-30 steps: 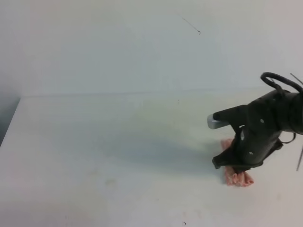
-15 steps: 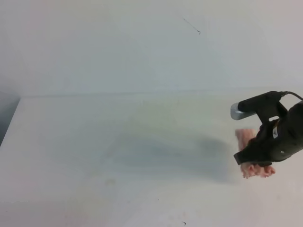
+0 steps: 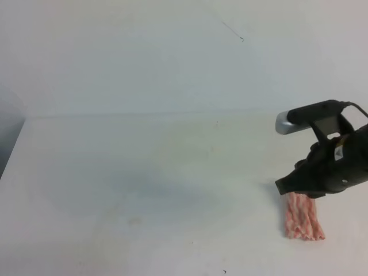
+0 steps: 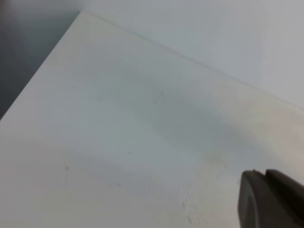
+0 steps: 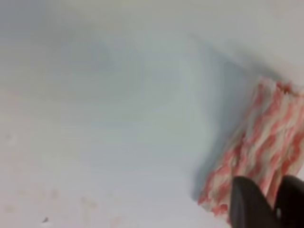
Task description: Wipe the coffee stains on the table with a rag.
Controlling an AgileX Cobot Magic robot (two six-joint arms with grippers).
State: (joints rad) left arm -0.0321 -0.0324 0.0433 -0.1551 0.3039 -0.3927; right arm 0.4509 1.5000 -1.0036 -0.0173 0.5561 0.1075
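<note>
At lower right we see the right gripper (image 3: 296, 192) above the rag (image 3: 302, 216) on the table (image 3: 144, 172). We cannot tell whether its fingers (image 5: 249, 204) grasp it.

We see a plain pale wall (image 3: 144, 52) rising behind the tabletop's far edge, unbroken except for a thin dark hairline mark (image 3: 233, 30) near its upper right. At the tabletop's far-left corner we find a dark grey strip of shadowed background (image 3: 7, 141), which the left wrist view shows again at its upper left. We note soft, even, diffuse lighting throughout.
</note>
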